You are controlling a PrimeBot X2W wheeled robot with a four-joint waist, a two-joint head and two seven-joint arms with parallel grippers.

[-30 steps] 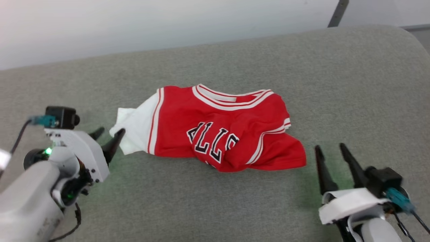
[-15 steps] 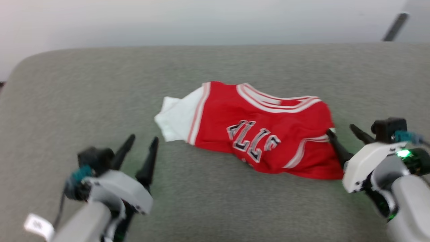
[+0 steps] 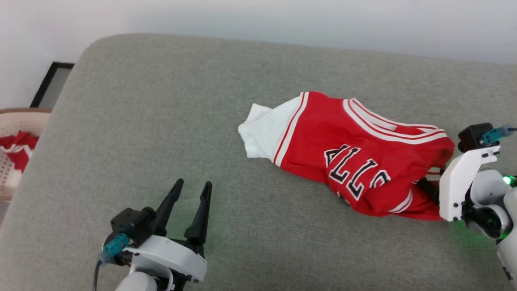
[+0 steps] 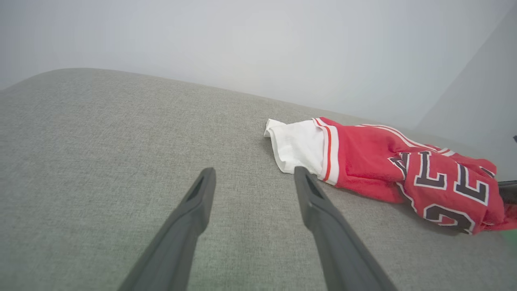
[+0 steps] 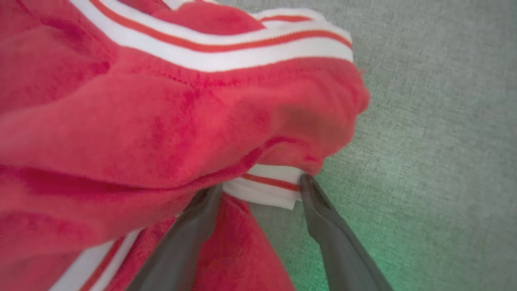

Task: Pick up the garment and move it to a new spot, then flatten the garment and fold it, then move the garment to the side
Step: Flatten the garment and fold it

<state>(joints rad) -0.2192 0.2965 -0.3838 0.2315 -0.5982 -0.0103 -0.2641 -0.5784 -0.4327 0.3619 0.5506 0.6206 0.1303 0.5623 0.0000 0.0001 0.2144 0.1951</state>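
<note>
- Now, the shirt (image 3: 343, 157) is the landmark: a red jersey, crumpled and not yet flattened, with a grey cushion (image 3: 161, 121) under it that spreads well past it on every side.
- One white sleeve (image 3: 262, 133) sticks out flat at the shirt's left end, edged by a white-and-red stripe.
- Black-and-white lettering (image 3: 355, 169) shows on a rumpled bulge on the shirt's near side, and the striped neck trim (image 3: 387, 121) runs along its far side.
- The left gripper (image 3: 193, 184) is well apart from the shirt, to the near left of the sleeve. Its fingers are spread wide, with nothing between them.
- In the left wrist view the left gripper (image 4: 254, 171) points past the sleeve end of the shirt (image 4: 363, 169), with bare cushion (image 4: 101, 141) between its fingers.
- The right gripper (image 3: 429, 186) is at the shirt's right end, its dark fingers pushed in against the red folds.
- In the right wrist view the right gripper (image 5: 260, 184) has its fingers wide apart. A strip of white-and-red trim (image 5: 266, 188) lies across the gap at the tips, and it is not pinched.
- There one finger goes in under an overhanging red fold of the shirt (image 5: 161, 121), while the other meets the trim's corner, with cushion (image 5: 424, 121) beyond.
- Far to the shirt's left stands a pale basket (image 3: 20, 115) with red cloth inside.
</note>
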